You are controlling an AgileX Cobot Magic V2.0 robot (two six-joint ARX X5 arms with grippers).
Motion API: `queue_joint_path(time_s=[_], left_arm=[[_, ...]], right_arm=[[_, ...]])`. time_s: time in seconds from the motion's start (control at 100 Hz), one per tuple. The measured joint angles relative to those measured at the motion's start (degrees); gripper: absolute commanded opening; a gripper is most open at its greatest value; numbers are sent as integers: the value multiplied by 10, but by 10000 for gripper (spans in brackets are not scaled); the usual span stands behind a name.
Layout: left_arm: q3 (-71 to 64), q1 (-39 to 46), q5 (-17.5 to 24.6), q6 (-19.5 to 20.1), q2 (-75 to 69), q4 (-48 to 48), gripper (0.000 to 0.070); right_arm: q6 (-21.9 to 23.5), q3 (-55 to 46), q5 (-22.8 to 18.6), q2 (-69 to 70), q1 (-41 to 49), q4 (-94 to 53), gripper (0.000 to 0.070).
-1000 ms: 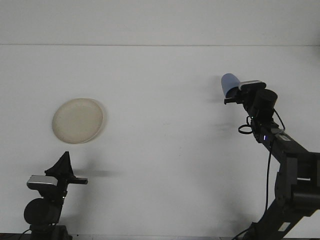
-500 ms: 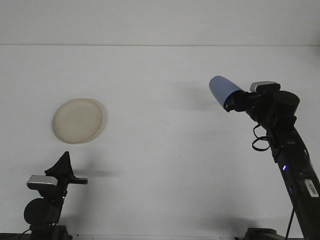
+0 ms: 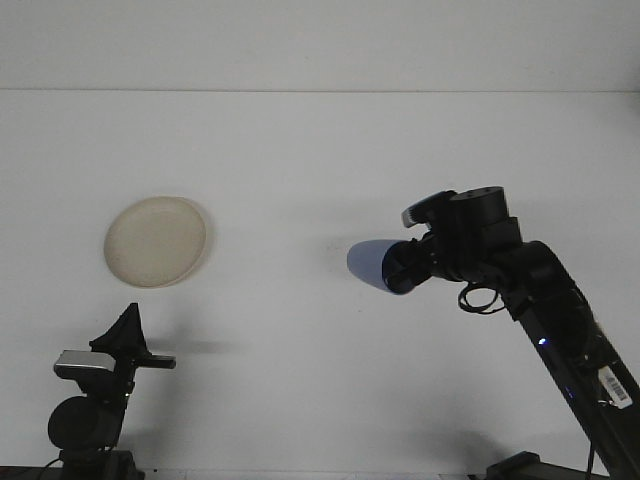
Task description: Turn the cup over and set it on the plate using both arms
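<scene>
A pale blue cup [image 3: 372,264] lies on its side in the air, its closed end pointing left, with my right gripper [image 3: 402,268] shut on its rim end near the table's middle right. A cream round plate [image 3: 156,240] rests on the white table at the left, empty. My left gripper [image 3: 126,330] stands low at the front left, below the plate, fingers pointing up and close together with nothing between them.
The white table [image 3: 320,150] runs back to a pale wall. My right arm [image 3: 560,330] slants up from the lower right corner. The left arm's base [image 3: 85,425] sits at the bottom left edge.
My right gripper has carried the cup left and higher, from the far right toward the table's middle, and turned it over sideways. The left arm and the plate have not moved.
</scene>
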Motion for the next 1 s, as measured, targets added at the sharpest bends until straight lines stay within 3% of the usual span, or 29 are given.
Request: queue_joint_path(time_s=[0.29, 0.47, 0.72, 1.0], left_arm=[[0, 0, 0, -2, 0, 0, 13], [0, 0, 0, -17, 0, 0, 13], [0, 0, 0, -52, 0, 0, 13], [0, 0, 0, -61, 0, 0, 13]], right_arm=[[-40, 102, 105, 107, 151, -153, 0], [-45, 131, 139, 180, 214, -180, 0], [-50, 136, 152, 254, 246, -204, 0], [-52, 137, 152, 279, 248, -207, 0]])
